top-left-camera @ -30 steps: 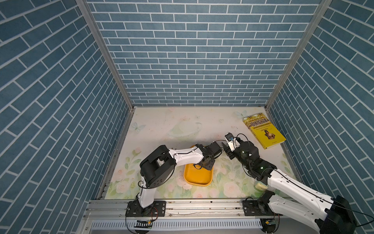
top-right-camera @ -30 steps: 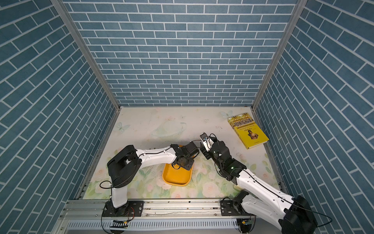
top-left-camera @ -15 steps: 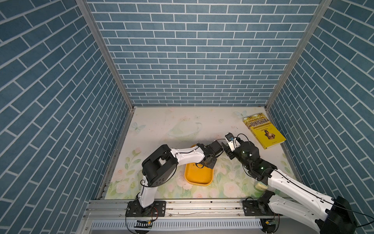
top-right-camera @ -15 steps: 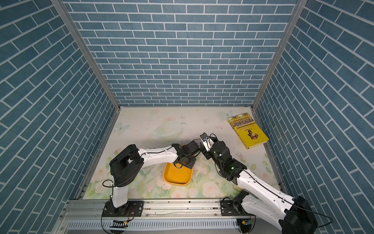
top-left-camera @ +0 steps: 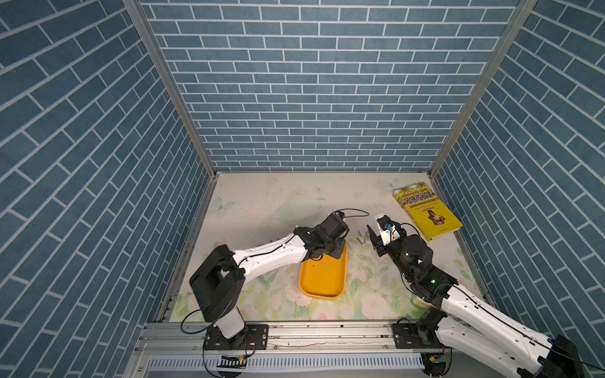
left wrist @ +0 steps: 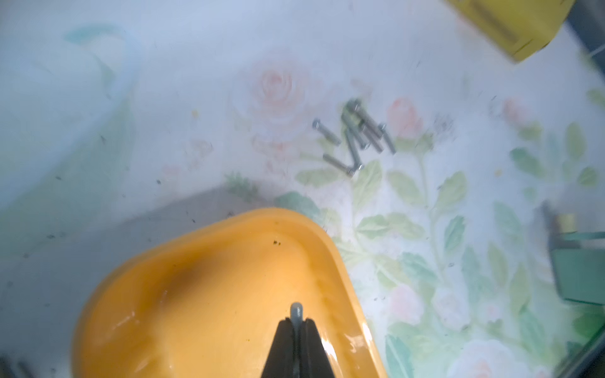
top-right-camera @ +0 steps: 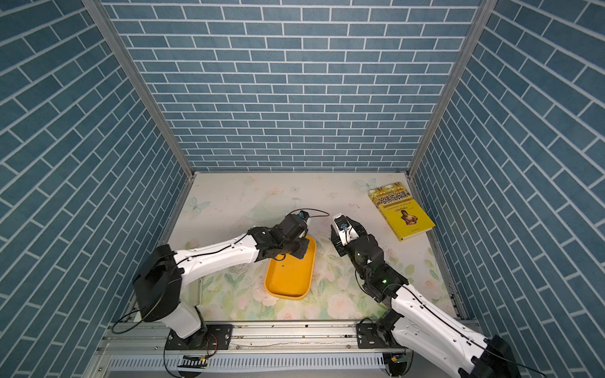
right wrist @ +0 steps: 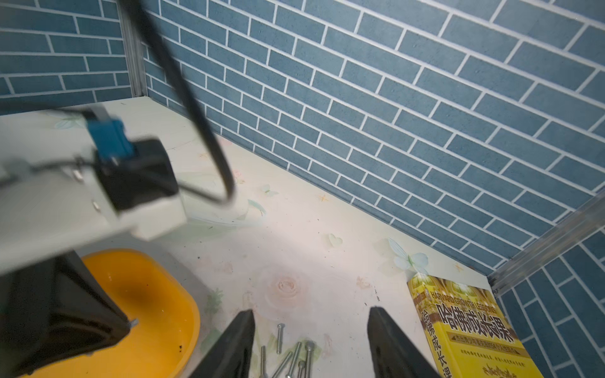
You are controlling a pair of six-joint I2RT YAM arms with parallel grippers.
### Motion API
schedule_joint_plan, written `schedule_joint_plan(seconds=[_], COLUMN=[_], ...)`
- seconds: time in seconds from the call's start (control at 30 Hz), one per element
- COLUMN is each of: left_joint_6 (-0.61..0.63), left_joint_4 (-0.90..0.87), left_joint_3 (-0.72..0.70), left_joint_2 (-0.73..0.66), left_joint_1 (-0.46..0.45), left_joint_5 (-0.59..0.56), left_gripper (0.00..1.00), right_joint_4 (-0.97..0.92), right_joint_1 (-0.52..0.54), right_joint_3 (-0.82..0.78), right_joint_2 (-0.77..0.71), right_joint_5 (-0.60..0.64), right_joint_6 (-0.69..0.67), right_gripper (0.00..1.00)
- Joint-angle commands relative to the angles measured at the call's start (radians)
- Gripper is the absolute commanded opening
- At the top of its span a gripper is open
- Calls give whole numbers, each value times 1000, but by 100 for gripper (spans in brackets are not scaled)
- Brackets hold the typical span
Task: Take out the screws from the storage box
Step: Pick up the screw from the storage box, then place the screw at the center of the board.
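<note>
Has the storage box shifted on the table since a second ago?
No. In both top views the storage box has its near edge just as far from the front rail as before, with no sideways shift.

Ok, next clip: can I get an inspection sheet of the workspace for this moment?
Surface: floral-print table mat, dark speckles.
Job's things: shallow yellow-orange plastic storage box, no loose screws visible inside; small silver metal screws piled on the mat beside it.
Clutter: yellow book with portrait cover.
Grippers: left gripper shut on one screw over the box; right gripper open above the pile.
Cables: black cable looping off the left wrist.
Surroundings: blue brick-pattern walls.
</note>
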Motion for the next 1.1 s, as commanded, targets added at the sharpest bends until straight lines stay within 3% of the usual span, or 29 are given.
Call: schedule_joint_plan(seconds=[0.0, 0.27, 0.47, 0.63, 1.0, 1.03, 1.07], left_joint_6=[-16, -226, -304, -350, -329, -326, -326], left_joint_4=[51, 128, 166, 217, 274, 271, 268], left_joint_3=[-76, -423, -539, -578, -574, -572, -573], left_joint_2=[-85, -344, -306, -220, -112, -113, -117], left_joint_1=[32, 347, 442, 480, 488, 488, 488], left_joint_5=[-79, -81, -73, -56, -22, -25, -29], left_gripper=[0, 0, 0, 0, 0, 1, 17], right_joint_4=[70, 176, 210, 217, 227, 243, 270], right_joint_1=[-5, -38, -58, -71, -84, -87, -91], right_joint_3=[-23, -80, -94, -101, -112, -123, -140], right_joint_2=[-27, 35, 60, 63, 51, 47, 40], right_joint_5=[45, 23, 1, -12, -26, -40, -60], right_joint_6=[25, 38, 50, 58, 66, 65, 66], right_gripper=[60, 62, 62, 65, 70, 73, 75])
